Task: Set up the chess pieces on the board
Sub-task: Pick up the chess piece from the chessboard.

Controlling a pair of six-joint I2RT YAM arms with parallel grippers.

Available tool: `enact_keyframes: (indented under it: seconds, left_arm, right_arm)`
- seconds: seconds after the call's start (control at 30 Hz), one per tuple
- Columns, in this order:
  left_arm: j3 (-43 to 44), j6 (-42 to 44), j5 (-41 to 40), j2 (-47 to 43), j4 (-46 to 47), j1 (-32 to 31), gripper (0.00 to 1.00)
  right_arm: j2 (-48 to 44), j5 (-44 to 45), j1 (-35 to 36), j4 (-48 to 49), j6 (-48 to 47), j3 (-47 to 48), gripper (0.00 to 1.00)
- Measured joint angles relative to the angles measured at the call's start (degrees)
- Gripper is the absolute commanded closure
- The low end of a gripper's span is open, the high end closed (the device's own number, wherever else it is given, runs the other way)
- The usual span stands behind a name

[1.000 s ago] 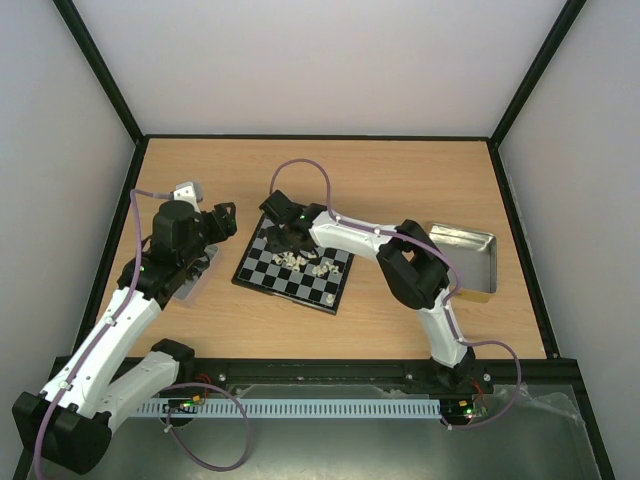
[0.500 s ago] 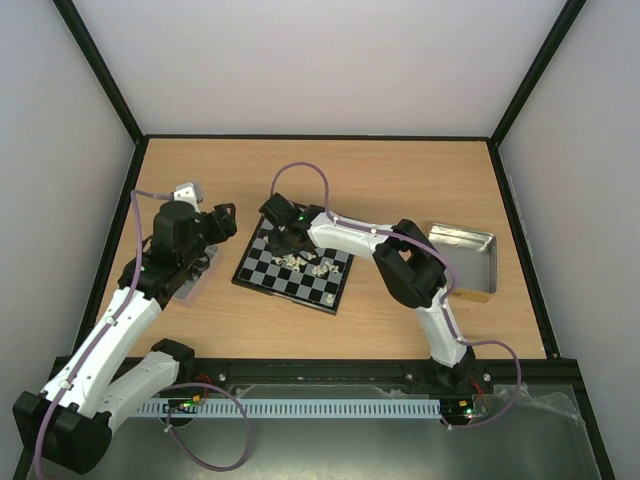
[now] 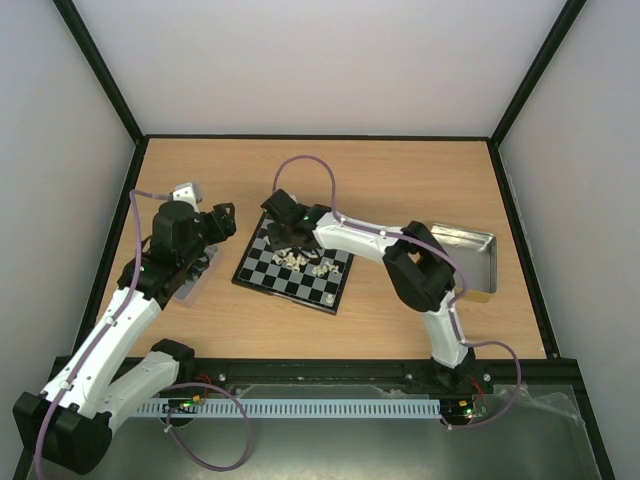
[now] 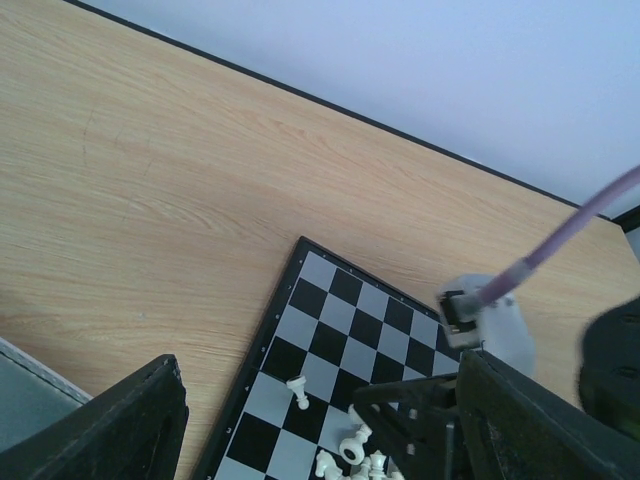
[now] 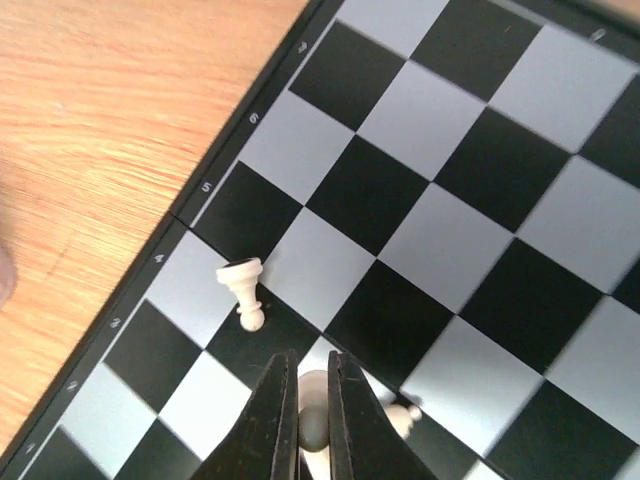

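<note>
The board point(image 3: 262, 272) lies in the middle of the table, turned at an angle. Several cream-white chess pieces point(image 3: 303, 263) lie in a loose heap on it, and one stands alone near its front corner point(image 3: 330, 298). My right gripper point(image 3: 284, 230) is over the board's far-left part. In the right wrist view it point(image 5: 312, 358) is shut on a white chess piece point(image 5: 312, 420), just above the squares. A white pawn point(image 5: 243, 290) lies on its side beside it and also shows in the left wrist view point(image 4: 298, 390). My left gripper point(image 4: 320, 440) is open and empty, left of the board point(image 4: 330, 300).
A silver tray point(image 3: 468, 248) stands at the right of the table. A clear plastic box lies under my left arm at the left, its corner in the left wrist view point(image 4: 25, 395). Black-framed walls enclose the table.
My right gripper has shifted slightly over the board's far-left part, staying low over the squares. The left arm has not moved.
</note>
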Motion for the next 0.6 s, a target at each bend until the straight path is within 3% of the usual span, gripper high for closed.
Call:
enact_keyframes:
  seconds: [0.6]
  left_arm:
    - [-0.57, -1.05, 1.36, -0.42, 0.39, 0.13, 0.25]
  right_arm:
    - [-27.54, 2.69, 0.02, -0.35, 4.72, -27.98, 0.96]
